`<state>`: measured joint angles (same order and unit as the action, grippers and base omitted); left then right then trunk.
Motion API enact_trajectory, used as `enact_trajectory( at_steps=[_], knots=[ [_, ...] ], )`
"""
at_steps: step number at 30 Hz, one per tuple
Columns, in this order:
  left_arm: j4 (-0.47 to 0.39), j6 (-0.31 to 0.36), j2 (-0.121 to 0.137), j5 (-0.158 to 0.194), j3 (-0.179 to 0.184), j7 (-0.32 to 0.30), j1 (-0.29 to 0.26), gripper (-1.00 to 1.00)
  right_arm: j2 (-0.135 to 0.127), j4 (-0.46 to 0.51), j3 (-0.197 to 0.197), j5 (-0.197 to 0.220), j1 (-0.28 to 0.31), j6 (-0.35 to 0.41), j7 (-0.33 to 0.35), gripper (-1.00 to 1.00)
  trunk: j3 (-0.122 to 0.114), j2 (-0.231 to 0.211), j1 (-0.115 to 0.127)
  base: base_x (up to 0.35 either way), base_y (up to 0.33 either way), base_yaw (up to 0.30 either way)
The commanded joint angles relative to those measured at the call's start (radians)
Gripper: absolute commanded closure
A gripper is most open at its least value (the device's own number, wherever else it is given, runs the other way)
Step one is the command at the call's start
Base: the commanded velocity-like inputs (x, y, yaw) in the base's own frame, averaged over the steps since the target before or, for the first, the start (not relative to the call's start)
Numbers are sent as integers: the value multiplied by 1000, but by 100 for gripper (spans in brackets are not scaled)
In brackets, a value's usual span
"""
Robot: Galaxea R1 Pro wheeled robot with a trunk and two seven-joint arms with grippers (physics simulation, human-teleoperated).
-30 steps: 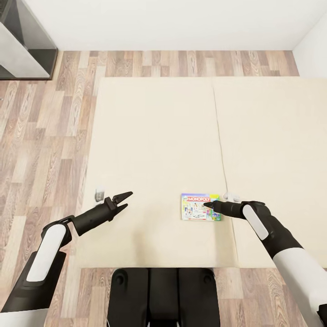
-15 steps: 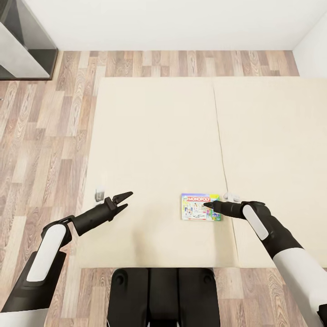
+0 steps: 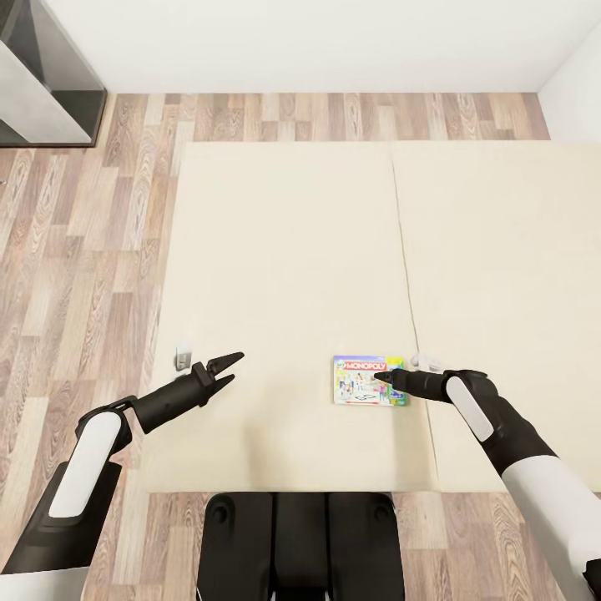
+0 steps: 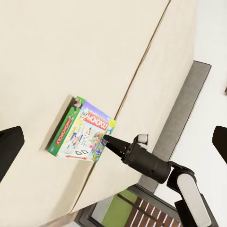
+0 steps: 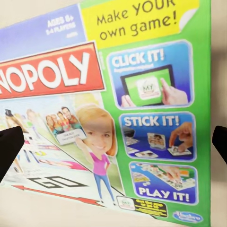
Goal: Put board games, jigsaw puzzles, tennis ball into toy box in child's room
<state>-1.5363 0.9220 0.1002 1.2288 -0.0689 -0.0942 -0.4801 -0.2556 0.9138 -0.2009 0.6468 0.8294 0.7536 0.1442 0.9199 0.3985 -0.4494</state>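
Observation:
A white-green board game box with a red "Monopoly" banner (image 3: 359, 382) lies flat on the beige bed (image 3: 284, 250), close to its near edge and just left of the mattress seam. My right gripper (image 3: 383, 377) hovers over the box's right part. In the right wrist view the box (image 5: 118, 118) is very close, with the dark fingertips (image 5: 9, 146) wide apart on either side, so this gripper is open. My left gripper (image 3: 229, 369) is open and empty above the mattress, well left of the box. From the left wrist the box (image 4: 82, 132) shows with the right gripper (image 4: 109, 140) at its edge.
A small white-grey fitting (image 3: 182, 359) sits on my left gripper's wrist and a similar one (image 3: 426, 361) on my right gripper's wrist. Wood-plank floor (image 3: 75, 275) runs along the left and far sides. Dark grey furniture (image 3: 42, 92) stands at the far left. My base (image 3: 300, 542) is against the bed's near edge.

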Motion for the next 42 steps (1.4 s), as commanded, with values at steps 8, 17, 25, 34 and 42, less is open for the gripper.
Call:
enact_trajectory(
  at_steps=[8, 17, 25, 34, 42],
  knots=[
    [0, 5, 1, -8, -1, -8, -1, -100, -1, 0, -2, -5, 0, 3, 5, -100, 1, 2, -1, 0, 28, 0],
    [0, 5, 1, -7, -1, -9, 0, -100, -1, 0, -2, -4, 0, 3, 5, -100, 1, 2, -1, 0, 182, 0],
    [1, 5, 1, -7, -1, -9, -1, -100, -1, 0, -2, -4, 0, 3, 5, -100, 1, 2, -1, 0, 258, 0],
    [0, 5, 1, -7, -2, -9, 0, -100, -1, 0, -4, -4, -1, 3, 5, -100, 1, 2, -1, 0, 279, 0],
    [1, 5, 1, -7, -3, -9, 0, -100, -1, 0, -4, -4, -1, 3, 5, -100, 1, 2, -1, 0, 270, 0]
  ],
)
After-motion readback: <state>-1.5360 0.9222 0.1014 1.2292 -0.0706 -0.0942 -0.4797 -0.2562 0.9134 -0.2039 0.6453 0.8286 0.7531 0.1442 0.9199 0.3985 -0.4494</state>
